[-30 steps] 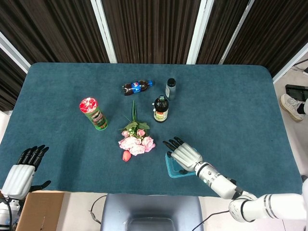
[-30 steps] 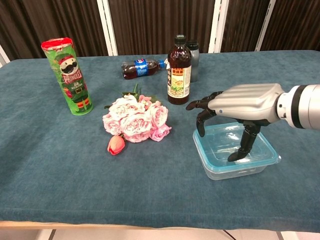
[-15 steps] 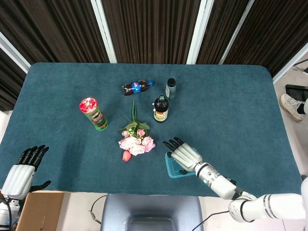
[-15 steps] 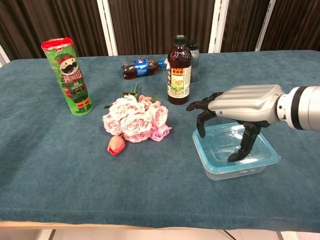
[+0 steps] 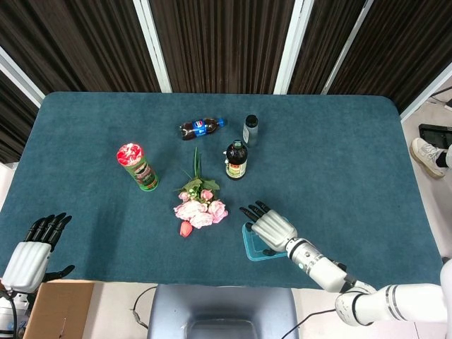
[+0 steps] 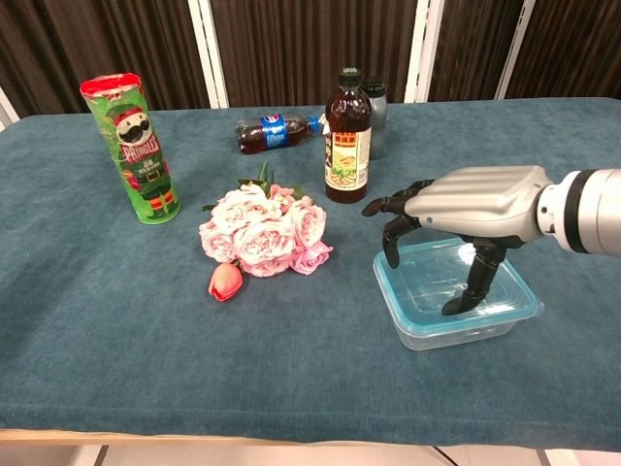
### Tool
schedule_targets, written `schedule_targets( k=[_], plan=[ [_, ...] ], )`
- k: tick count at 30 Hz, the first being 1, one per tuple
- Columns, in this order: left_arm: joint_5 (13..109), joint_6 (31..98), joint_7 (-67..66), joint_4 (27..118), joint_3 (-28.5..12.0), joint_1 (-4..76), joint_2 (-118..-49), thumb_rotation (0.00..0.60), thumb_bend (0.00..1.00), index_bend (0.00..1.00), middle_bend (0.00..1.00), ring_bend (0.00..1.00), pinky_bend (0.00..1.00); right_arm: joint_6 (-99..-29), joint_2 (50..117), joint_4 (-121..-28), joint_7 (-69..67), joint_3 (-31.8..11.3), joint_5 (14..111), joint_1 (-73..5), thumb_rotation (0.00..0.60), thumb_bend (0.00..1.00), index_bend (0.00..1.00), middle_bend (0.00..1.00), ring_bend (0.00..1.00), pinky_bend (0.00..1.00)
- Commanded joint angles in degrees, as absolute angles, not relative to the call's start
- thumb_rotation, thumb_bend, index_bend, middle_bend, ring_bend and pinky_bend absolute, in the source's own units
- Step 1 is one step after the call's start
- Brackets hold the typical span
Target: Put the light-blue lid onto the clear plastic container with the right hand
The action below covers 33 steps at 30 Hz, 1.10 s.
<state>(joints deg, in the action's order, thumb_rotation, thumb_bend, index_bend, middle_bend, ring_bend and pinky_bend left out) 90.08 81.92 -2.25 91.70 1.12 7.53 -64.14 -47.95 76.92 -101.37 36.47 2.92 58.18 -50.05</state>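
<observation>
The clear plastic container (image 6: 456, 328) stands near the table's front right, with the light-blue lid (image 6: 391, 294) lying on top of it. My right hand (image 6: 475, 202) hovers palm down over the lid. Its fingers are spread and curved downward, and the thumb tip touches the lid's top. It grips nothing. In the head view the same hand (image 5: 272, 227) covers most of the container (image 5: 251, 248). My left hand (image 5: 32, 253) hangs off the table's front left corner, fingers apart and empty.
A bunch of pink roses (image 6: 260, 233) lies left of the container. A dark bottle (image 6: 347, 136) stands just behind it, with a small grey bottle (image 6: 376, 116) and a lying cola bottle (image 6: 274, 131) further back. A green Pringles can (image 6: 134, 150) stands at the left.
</observation>
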Motion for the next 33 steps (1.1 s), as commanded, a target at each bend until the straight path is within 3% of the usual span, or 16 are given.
schedule_targets(
  k=[1, 24, 33],
  plan=[
    [90.09, 81.93, -2.26, 91.73, 1.12, 7.53, -64.12, 0.600, 0.44, 0.00, 0.04, 0.04, 0.10, -47.96, 76.97, -101.32, 36.50, 3.00, 58.19, -50.06, 0.600, 0.24, 0.48, 0.10, 0.00, 0.00],
    [90.09, 81.99, -2.10, 91.81, 1.12, 7.50, -64.02, 0.600, 0.44, 0.00, 0.04, 0.04, 0.10, -49.48, 75.95, -102.23, 34.82, 2.42, 59.51, -49.50, 0.600, 0.24, 0.47, 0.10, 0.00, 0.00],
    [90.21, 82.43, -2.27, 91.85, 1.09, 7.33, -64.11, 0.600, 0.44, 0.00, 0.04, 0.04, 0.10, -59.91, 65.64, -108.70, 25.60, 1.88, 71.47, -42.63, 0.600, 0.24, 0.39, 0.10, 0.00, 0.00]
  ],
)
